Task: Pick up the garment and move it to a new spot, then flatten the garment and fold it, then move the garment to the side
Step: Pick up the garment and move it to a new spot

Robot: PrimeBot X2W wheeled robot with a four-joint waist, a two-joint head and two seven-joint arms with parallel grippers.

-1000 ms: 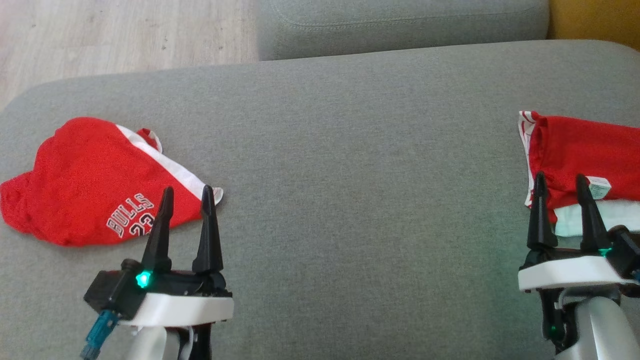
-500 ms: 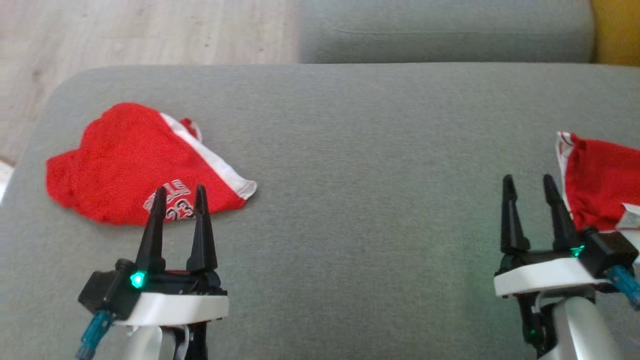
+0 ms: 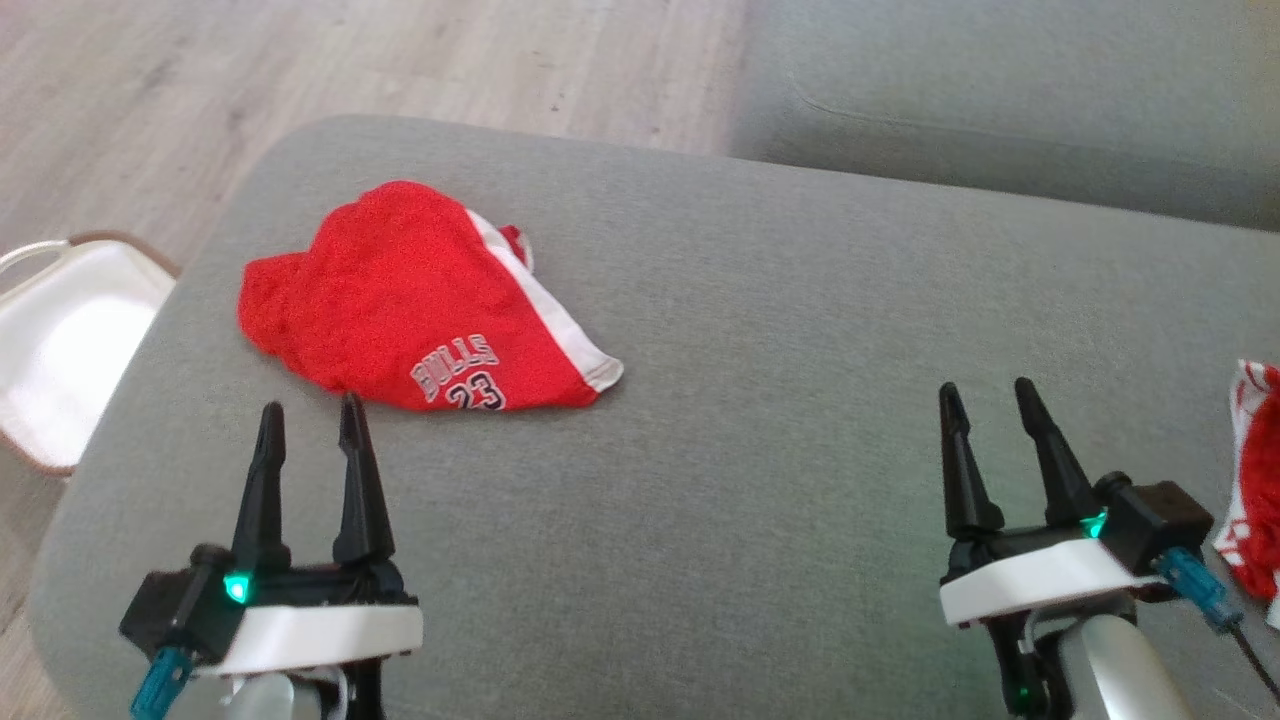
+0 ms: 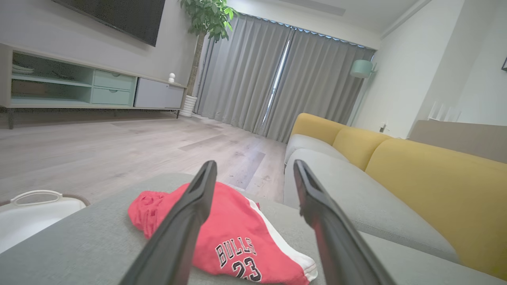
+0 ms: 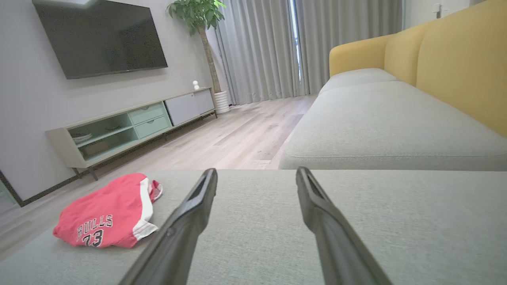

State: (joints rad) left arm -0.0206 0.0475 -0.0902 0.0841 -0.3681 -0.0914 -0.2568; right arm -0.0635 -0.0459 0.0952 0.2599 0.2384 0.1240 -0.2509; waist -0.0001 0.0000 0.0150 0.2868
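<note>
Left gripper [image 3: 310, 405] hung spread, empty, just short of the crumpled red garment [image 3: 400, 300] on the grey cushion's [image 3: 750, 420] left part. Right gripper [image 3: 987, 388] spread too, well apart. Pickup not begun; next likely needs reaching forward and pinching the cloth.

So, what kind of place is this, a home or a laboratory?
Most likely a home living room: a television on the wall above a low media cabinet, a sofa with yellow backrests, and long grey curtains beside a potted plant.
</note>
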